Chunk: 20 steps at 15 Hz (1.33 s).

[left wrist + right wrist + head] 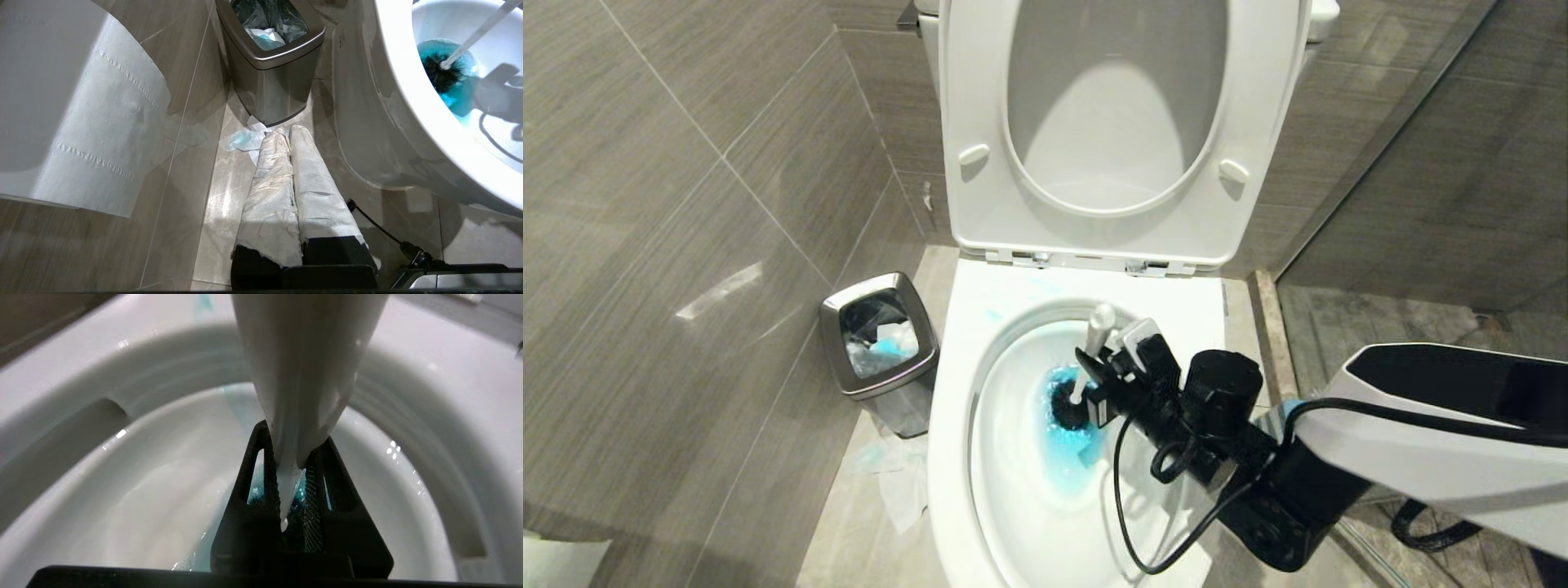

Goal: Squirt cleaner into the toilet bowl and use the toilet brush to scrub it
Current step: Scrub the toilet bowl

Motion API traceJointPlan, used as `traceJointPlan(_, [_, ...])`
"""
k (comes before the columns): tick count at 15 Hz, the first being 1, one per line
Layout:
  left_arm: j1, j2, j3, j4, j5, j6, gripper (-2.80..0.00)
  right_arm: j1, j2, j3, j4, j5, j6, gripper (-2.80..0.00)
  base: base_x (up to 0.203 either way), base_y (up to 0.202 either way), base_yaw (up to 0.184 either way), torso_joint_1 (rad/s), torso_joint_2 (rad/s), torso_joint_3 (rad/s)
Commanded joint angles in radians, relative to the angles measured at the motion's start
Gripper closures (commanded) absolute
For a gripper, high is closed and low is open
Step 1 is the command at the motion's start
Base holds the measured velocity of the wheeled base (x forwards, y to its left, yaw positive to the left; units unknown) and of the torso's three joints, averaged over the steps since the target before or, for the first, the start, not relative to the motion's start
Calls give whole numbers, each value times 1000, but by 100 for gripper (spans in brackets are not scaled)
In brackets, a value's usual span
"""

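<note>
You have no text, label, brand or number to read in any of these views. The one candidate is a small raised or moulded mark on the outer side wall of the toilet bowl point(341, 38), near the upper middle of the left wrist view, just right of the steel bin point(271, 69); its characters are too faint for you to make out. The underside of the raised seat and lid at the top of the head view shows you plain white plastic.
</note>
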Motion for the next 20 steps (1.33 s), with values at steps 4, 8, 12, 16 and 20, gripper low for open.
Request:
traceJointPlan(4, [0, 0, 0, 0, 0, 0, 0, -5, -36, 7, -13, -1, 3, 0, 0, 0, 0, 0, 0, 0])
traceJointPlan(8, [0, 0, 0, 0, 0, 0, 0, 5, -273, 117, 1, 0, 9, 0, 0, 0, 0, 0, 0, 0])
traceJointPlan(12, [0, 0, 0, 0, 0, 0, 0, 12, -367, 227, 14, 1, 10, 0, 0, 0, 0, 0, 0, 0])
traceJointPlan(16, [0, 0, 0, 0, 2, 0, 0, 11, -268, 209, 5, 0, 10, 0, 0, 0, 0, 0, 0, 0])
traceJointPlan(20, [0, 0, 0, 0, 0, 0, 0, 10, -129, 112, 2, -6, 10, 0, 0, 0, 0, 0, 0, 0])
